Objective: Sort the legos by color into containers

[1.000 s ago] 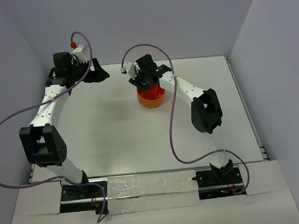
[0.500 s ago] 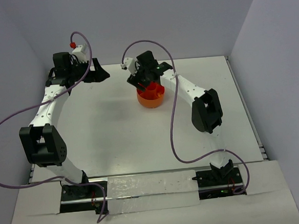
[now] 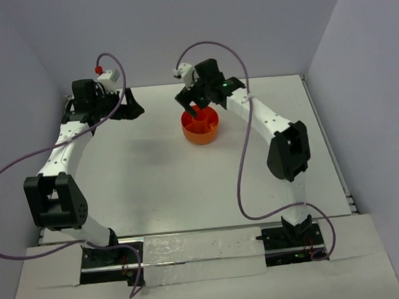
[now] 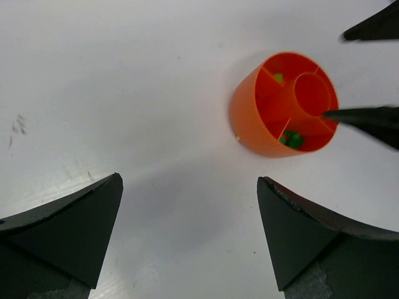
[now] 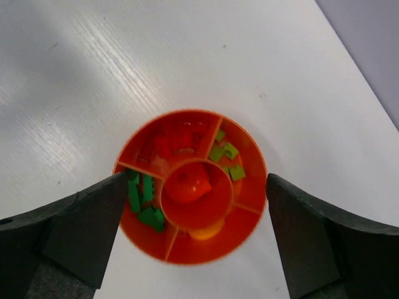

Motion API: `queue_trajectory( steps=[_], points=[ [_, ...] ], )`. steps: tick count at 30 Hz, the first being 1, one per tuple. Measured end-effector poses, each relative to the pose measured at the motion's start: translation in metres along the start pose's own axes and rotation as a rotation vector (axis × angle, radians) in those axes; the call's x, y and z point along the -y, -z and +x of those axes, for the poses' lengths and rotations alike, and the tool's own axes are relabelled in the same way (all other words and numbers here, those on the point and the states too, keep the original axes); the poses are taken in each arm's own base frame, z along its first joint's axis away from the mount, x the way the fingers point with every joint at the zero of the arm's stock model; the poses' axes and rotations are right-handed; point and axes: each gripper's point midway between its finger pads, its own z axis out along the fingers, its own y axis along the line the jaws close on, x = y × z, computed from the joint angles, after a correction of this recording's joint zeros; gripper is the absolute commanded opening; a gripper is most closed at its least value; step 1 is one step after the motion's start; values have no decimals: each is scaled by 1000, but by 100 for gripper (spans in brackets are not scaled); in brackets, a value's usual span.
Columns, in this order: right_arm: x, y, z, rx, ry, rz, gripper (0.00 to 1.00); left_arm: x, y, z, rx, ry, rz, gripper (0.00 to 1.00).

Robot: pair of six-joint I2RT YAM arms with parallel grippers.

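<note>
Movement on the right side! From overhead, the right hand [image 3: 197,103] has come up off the orange bowl [image 3: 201,127], which sits toward the back of the table [image 3: 153,173]. A second ago that hand was down over the rim and hid the back of the bowl. Its fingers have spread wide on the way up, and nothing hangs between them. The left hand [image 3: 124,103] is well off at the back left, nowhere near the bowl.

Left wrist camera now: that hand's fingers [image 4: 68,230] stand wide apart and empty, with only bare table between them. The bowl shows further off at upper right, green bricks [image 4: 290,139] in two of its compartments, and the right hand's dark fingertips poke in from the edge.

Right wrist camera looks straight down into the bowl, framed between the parted fingers. Red bricks [image 5: 177,140] fill the upper-left compartment, and green ones lie upper right and left. A yellow piece [image 5: 206,234] peeks out below the central cup [image 5: 215,212], which has something reddish inside. I'd call that a drop just made. No loose legos show on the table in any view, so the sorting looks close to finished.
</note>
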Motion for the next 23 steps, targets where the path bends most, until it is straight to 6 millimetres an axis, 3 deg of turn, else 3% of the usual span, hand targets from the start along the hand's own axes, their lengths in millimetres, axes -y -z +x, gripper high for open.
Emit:
queue_trajectory(
  steps=[5,8,10,13,18,20,23],
  points=[
    [50,77,2,98,-175,117,100,-8,15,19,-11,-8,-87,99],
    [75,124,26,121,-272,214,100,-11,25,23,-3,-19,-128,99],
    [86,144,39,162,-307,290,100,-12,31,26,13,-36,-148,99],
    [80,158,86,122,-366,343,100,-15,40,37,20,-43,-187,99],
    [66,158,161,9,-457,379,100,-27,48,55,16,-43,-261,99],
    [62,159,183,-24,-485,395,100,-30,48,64,2,-39,-276,99],
    [55,164,196,-31,-506,408,100,-33,48,71,-13,-34,-291,99]
  ],
)
